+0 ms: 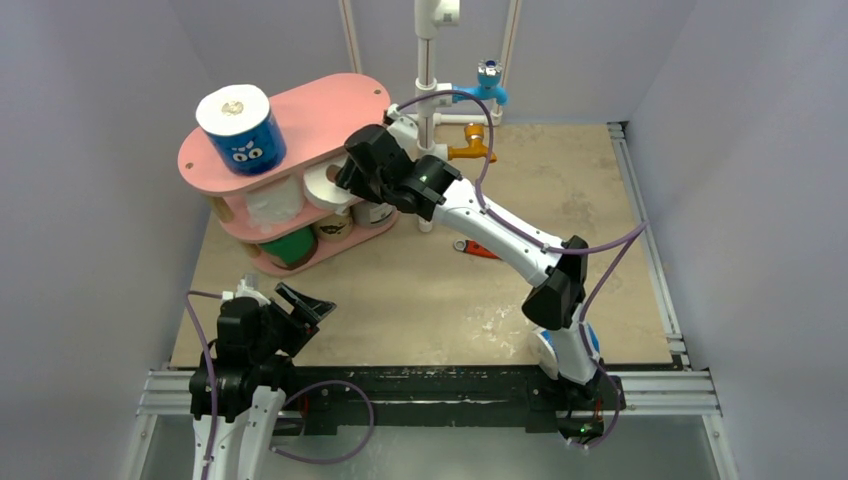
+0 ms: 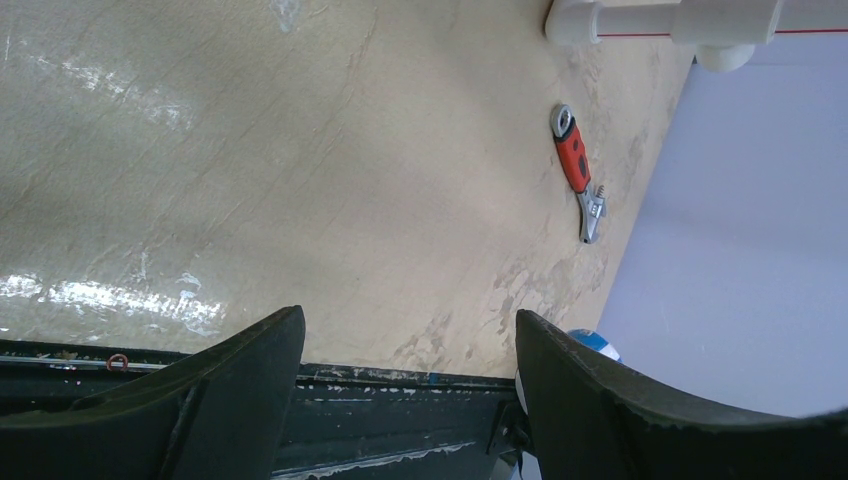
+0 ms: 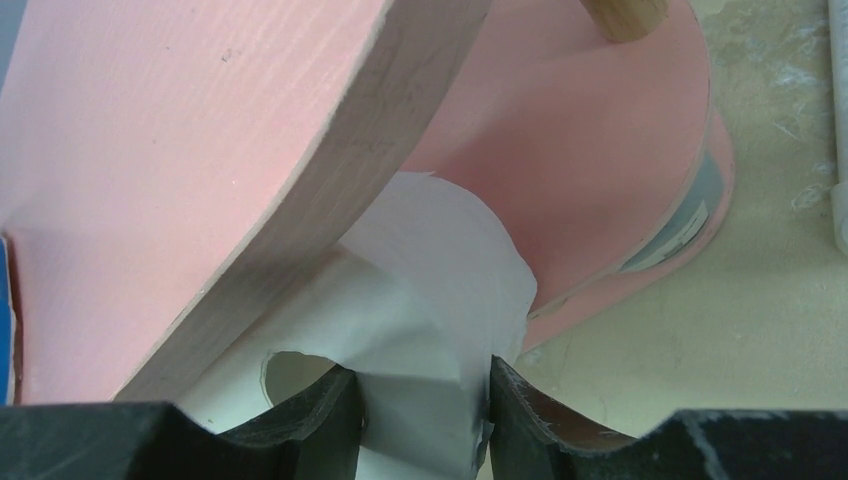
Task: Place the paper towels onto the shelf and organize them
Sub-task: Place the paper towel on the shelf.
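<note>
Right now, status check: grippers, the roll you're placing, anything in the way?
Right gripper opening on bare white roll, at middle tier of the shelf. Left gripper open, empty, near table edge. Top board edge close over the roll.

Far forward, right hand [image 3: 425,410] opening, still narrow; left hand [image 2: 410,400] agape — tucked low.

A white pipe frame [image 1: 428,70] stands at twelve o'clock on the beige, scuffed table [image 1: 420,300]. Its blue tap [image 1: 488,82] and, lower, its orange tap [image 1: 473,147] both branch toward three o'clock. A red-handled wrench [image 2: 578,172] lies flat on bare tabletop at five o'clock of the post's foot
</note>
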`<state>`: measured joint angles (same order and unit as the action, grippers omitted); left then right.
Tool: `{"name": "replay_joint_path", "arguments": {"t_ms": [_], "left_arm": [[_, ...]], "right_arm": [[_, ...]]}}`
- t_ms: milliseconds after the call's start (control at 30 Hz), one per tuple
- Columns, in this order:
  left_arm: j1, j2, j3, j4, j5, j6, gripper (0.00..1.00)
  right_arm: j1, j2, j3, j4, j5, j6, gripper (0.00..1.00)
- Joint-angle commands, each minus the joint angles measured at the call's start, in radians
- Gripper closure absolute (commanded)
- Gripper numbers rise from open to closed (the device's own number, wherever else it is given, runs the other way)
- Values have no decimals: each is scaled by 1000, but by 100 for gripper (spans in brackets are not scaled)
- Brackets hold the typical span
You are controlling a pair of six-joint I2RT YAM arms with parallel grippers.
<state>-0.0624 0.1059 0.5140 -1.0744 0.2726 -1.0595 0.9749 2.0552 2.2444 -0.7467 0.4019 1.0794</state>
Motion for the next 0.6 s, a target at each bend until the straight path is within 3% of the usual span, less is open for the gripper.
{"name": "replay_joint_path", "arguments": {"t_ms": [0,267,567], "left_arm": [[-10,-9,15,-95,-35,20,23],[-12,-11,14,-95,-35,19,23],[-11,-14,14,-97,-34,18,23]], "right_arm": [[-3,-15,51,65,-22,0,57],[-2,-22,35,68,-34,-1,41],[2,-84,-64,129,-40,-2,39]]}}
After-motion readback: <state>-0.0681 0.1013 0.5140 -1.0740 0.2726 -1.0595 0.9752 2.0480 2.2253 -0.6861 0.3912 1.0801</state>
